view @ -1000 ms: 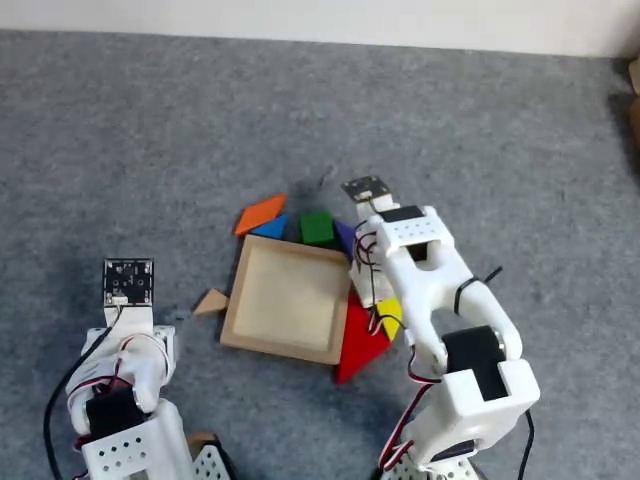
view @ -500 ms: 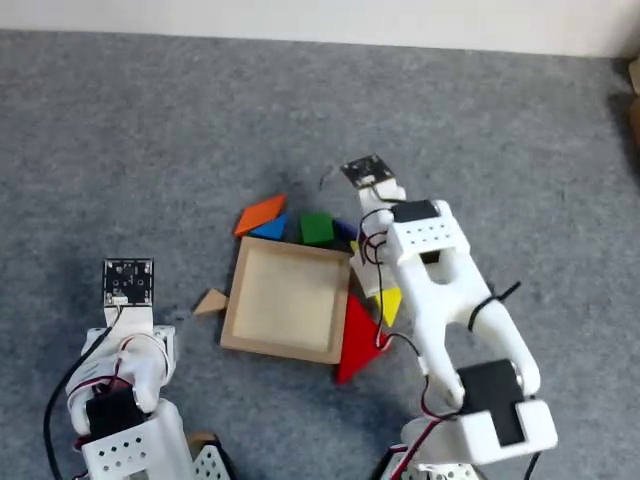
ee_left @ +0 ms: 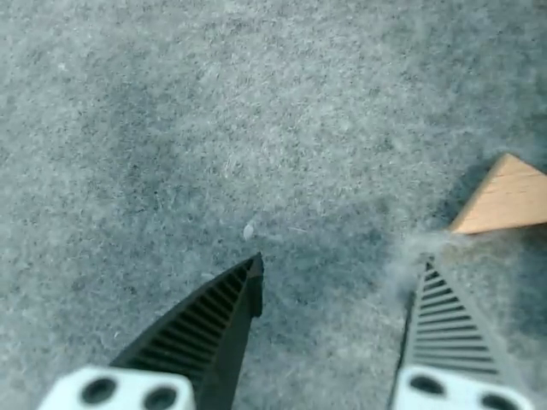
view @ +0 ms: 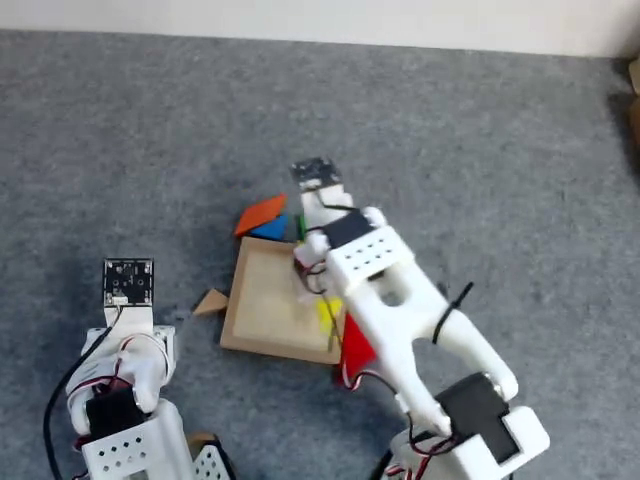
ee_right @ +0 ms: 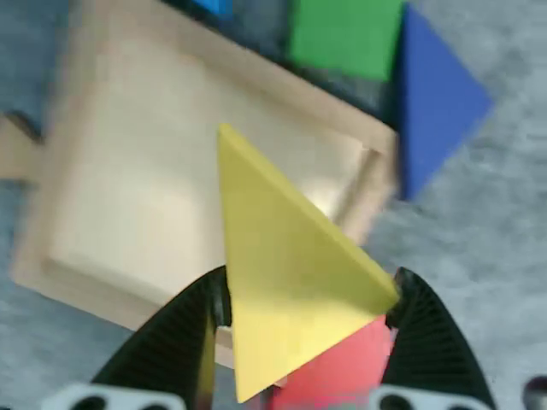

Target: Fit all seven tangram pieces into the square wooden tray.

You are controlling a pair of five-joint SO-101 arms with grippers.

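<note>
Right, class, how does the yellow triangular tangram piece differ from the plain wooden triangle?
The yellow triangular tangram piece is painted; the plain wooden triangle is bare. The yellow one is held in the right gripper over the square wooden tray; the wooden one lies loose on the grey carpet beside it. Both are triangles.

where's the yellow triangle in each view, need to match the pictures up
high view: yellow triangle above the right part of the wooden tray, under the right arm.
right wrist view: gripped in the right pincer, over the tray.
left wrist view: grey carpet and a plain wood triangle instead.
shared landmark: the tray; the plain wood triangle lies by its left edge in the high view.
</note>
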